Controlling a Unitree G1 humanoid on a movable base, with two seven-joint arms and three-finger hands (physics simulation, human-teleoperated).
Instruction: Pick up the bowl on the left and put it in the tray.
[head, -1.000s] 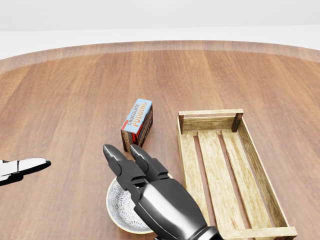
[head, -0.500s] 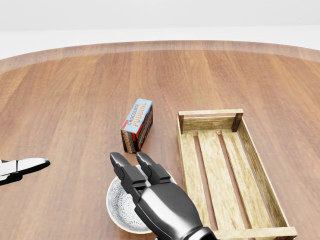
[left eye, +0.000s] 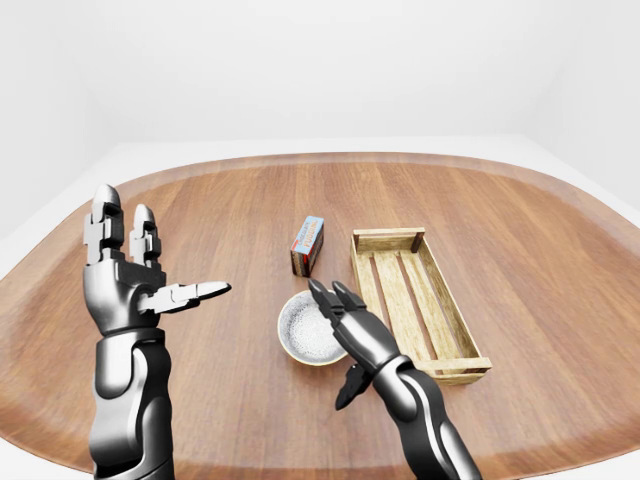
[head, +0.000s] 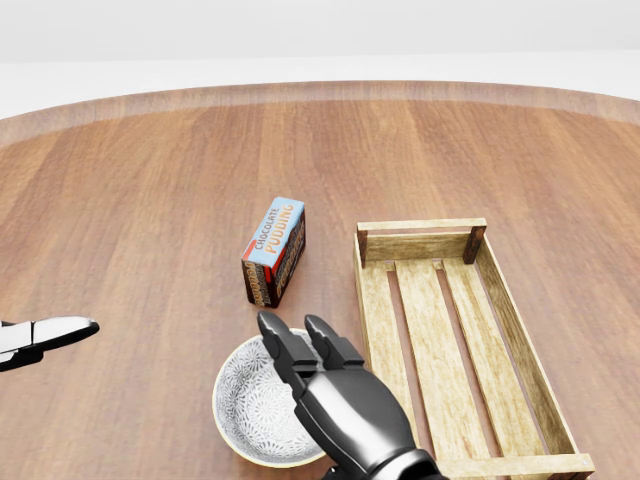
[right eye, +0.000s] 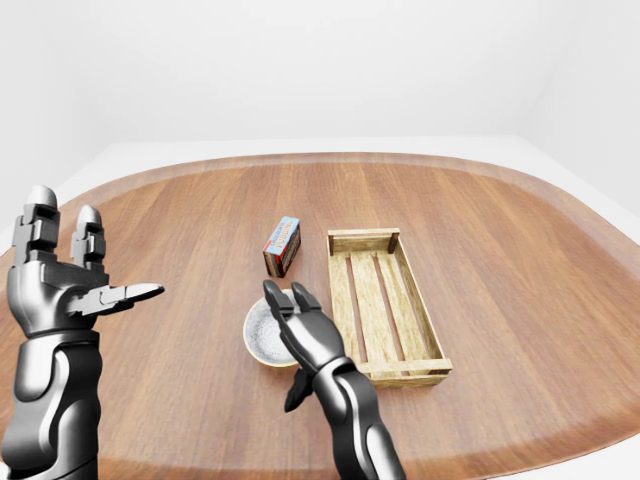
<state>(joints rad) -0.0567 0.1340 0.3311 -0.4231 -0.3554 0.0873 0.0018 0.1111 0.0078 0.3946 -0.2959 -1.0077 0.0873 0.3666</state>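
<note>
Head view: open-fingered right hand (head: 345, 405) overlaps the bowl (head: 245, 405), pudding box (head: 275, 250) just above, tray (head: 440, 340) just right.

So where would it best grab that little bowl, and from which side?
Probably by the rim, pinching its thin wall, coming from above on the side nearest the tray. The bowl sits upright and open, the right hand hovers there, open, and the box stands clear of that edge.
</note>
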